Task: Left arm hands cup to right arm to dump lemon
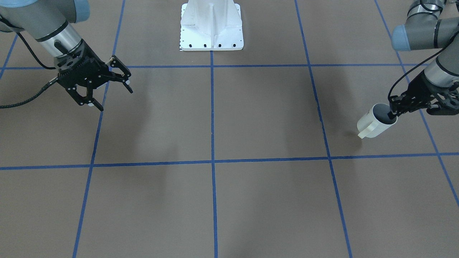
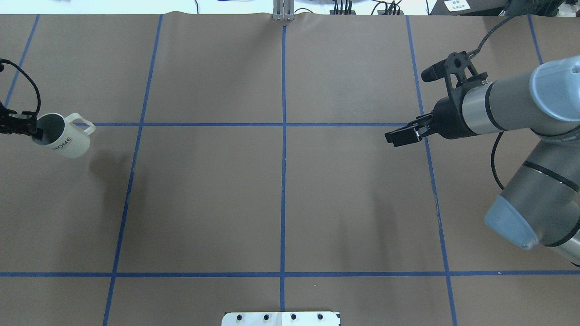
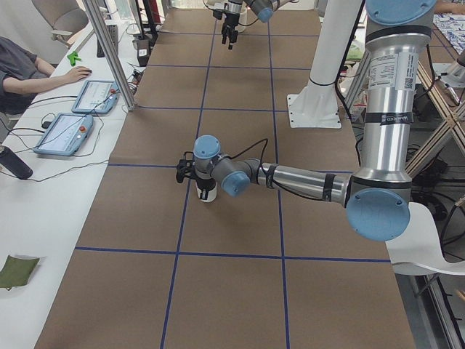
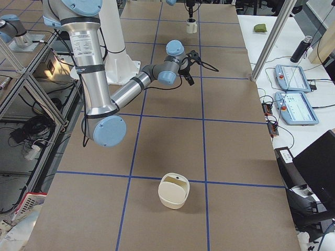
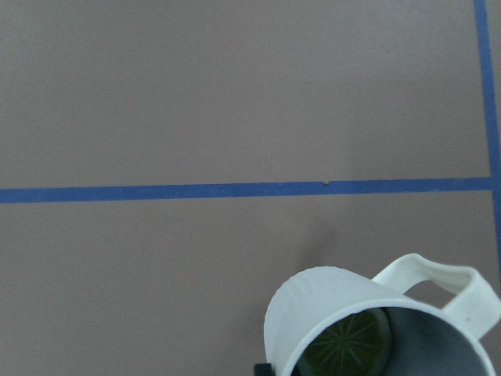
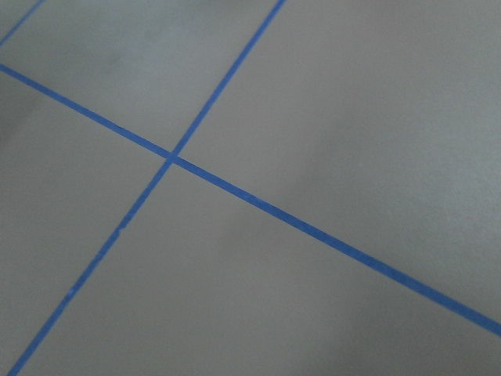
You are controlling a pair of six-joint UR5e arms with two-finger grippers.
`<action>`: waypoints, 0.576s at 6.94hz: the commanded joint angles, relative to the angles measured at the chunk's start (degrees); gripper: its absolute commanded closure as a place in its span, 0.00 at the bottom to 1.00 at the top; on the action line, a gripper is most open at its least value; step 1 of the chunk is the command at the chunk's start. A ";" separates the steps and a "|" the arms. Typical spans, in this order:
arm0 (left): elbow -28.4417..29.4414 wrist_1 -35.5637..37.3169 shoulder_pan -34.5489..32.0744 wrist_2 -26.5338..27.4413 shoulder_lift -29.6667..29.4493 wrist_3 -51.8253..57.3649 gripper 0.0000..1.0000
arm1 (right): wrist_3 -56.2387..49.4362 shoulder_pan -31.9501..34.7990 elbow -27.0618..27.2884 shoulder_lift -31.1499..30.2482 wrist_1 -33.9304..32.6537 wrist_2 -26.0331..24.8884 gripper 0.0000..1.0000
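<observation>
Cup: we hold the cup (image 1: pixel 376 122) tilted, lifted off the table (image 1: pixel 251 200) at the front view's right edge, with the lemon (image 5: pixel 348 345) inside.
Left gripper (image 1: pixel 393 113): clamped on the cup's rim.
Right gripper (image 1: pixel 115 98): spread wide and empty, upper left.
Handover: we should carry it mouth-up and leave its side free.

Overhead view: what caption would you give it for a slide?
Left jaws pinch the tilted cup by its rim; right jaws hang open far across the table.
</observation>
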 commanded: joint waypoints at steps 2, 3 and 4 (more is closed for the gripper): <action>-2.86 15.74 0.09 -0.09 -17.62 -43.86 1.00 | -9.80 -8.14 -6.22 6.17 13.11 -10.78 0.01; -2.85 16.21 0.79 -0.61 -22.04 -53.28 1.00 | -13.98 -11.13 -6.84 9.70 13.11 -16.48 0.00; -2.94 16.13 4.54 -0.62 -25.13 -61.03 1.00 | -13.67 -13.08 -7.02 11.21 13.19 -21.14 0.01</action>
